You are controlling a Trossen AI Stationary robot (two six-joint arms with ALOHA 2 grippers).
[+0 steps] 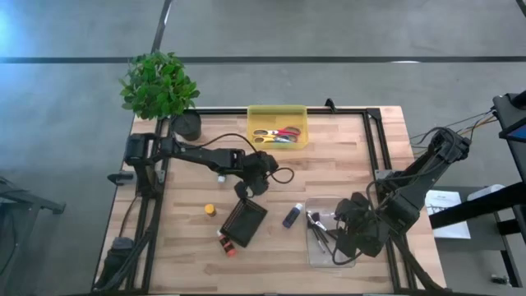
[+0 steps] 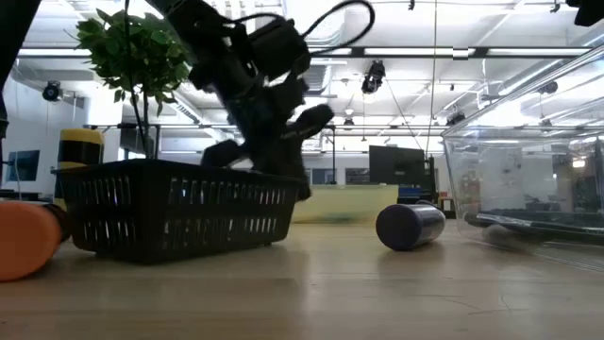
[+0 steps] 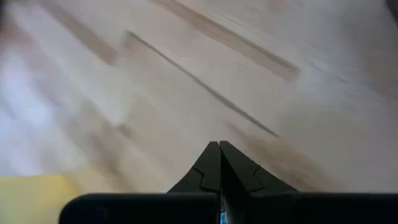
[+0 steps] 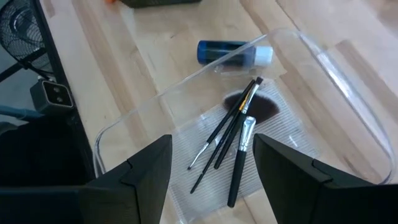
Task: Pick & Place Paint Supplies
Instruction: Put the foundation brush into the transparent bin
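The left end effector (image 3: pixel 219 163) is pressed fully closed with nothing between its fingers, hanging above bare bench (image 1: pixel 329 164) boards; its wrist view shows only blurred wood grain and a yellow patch at the edge, too smeared to name. From above it sits just by the far corner of the black basket (image 1: pixel 244 222), whose contents cannot be made out. The low view shows the basket's (image 2: pixel 179 212) slatted wall but hides its inside.

The right end effector (image 4: pixel 211 174) stands part open, holding nothing, directly above the clear tray (image 4: pixel 323 68). Below its fingers lie the thin paintbrushes (image 4: pixel 227 134) and one thicker brush (image 4: pixel 239 162), seen clearly only in its wrist view. Beyond the tray's far rim lies the blue tube (image 4: pixel 233 51). The orange tube (image 2: pixel 24 241) is cut off in the low view.
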